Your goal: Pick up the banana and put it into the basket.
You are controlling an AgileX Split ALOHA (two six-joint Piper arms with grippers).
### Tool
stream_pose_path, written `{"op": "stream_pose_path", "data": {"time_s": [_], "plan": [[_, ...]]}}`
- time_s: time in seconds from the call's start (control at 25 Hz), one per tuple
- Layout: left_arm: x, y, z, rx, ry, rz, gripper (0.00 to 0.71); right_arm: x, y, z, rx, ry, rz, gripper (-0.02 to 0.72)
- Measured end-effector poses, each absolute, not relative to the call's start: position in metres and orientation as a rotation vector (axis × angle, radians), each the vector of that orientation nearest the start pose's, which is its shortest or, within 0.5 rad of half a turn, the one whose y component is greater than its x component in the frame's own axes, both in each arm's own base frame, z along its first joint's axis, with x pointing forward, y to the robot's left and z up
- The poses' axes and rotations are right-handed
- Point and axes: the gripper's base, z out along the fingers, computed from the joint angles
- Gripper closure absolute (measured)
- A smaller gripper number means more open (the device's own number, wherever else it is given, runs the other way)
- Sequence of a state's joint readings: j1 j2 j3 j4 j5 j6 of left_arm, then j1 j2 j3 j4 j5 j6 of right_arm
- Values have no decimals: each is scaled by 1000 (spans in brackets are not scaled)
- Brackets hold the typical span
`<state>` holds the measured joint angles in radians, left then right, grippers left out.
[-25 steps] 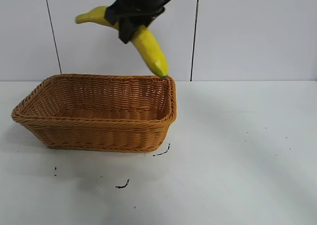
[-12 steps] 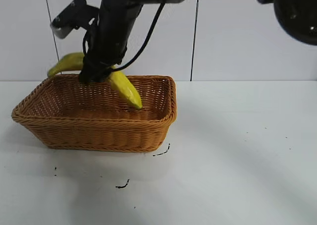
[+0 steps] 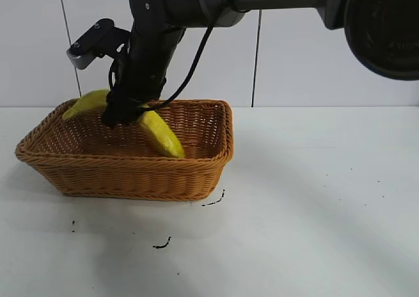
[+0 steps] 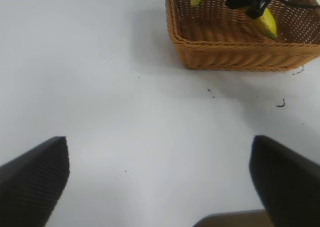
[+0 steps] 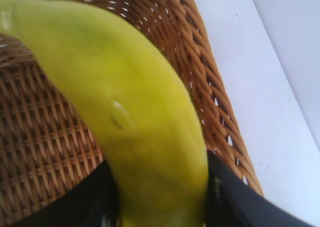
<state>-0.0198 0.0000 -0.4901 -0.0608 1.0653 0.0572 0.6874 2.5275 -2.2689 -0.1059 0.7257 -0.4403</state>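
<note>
Bright even light, soft shadows on white table (image 3: 314,205), close-up blur.

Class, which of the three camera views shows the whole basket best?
The exterior view: the basket sits whole, rim and sides clear. The left wrist view shows it far off and cut by the picture's edge; the right wrist view shows only weave behind the banana.

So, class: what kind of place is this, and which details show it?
Probably a robotics lab test bench: a bare white table, a plain panelled wall, and a robot arm over the basket.
</note>
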Motion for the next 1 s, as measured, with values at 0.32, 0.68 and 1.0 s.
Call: {"op": "stream_pose_path", "data": {"time_s": [0.32, 0.68, 1.0], "plan": [[-4, -5, 274, 82, 2056, -50, 15, 432, 346, 178, -1288, 2159, 19, 14], [-4, -5, 274, 82, 2056, -50, 15, 433, 314, 234, -892, 2398, 234, 14], [-4, -5, 274, 82, 2056, -50, 15, 484, 215, 233, -527, 2566, 243, 14]]}}
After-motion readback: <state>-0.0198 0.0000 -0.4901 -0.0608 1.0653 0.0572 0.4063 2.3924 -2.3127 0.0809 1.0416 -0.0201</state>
